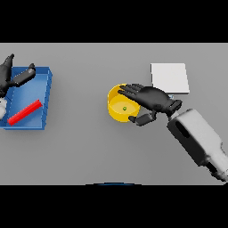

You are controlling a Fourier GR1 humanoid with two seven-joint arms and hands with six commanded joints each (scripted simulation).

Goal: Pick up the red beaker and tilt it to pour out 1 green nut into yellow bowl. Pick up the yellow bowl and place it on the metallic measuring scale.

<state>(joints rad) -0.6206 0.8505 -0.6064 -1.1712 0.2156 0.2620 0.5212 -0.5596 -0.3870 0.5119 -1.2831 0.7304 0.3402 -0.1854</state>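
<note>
Our right hand [151, 100] curls over the bowl [118, 107] rim, thumb outside; a loose pinch could spill the nut [124, 108] before the scale [169, 78] beyond it.

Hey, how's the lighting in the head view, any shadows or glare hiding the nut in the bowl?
Head view: flat, even light, no glare; the green nut shows clearly inside the yellow bowl, though the right hand covers the bowl's right rim.

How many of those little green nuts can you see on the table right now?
1. A small green nut lies inside the round yellow bowl, at its middle. The robot's right hand covers part of the bowl, so another nut could be hidden under its fingers.
</note>
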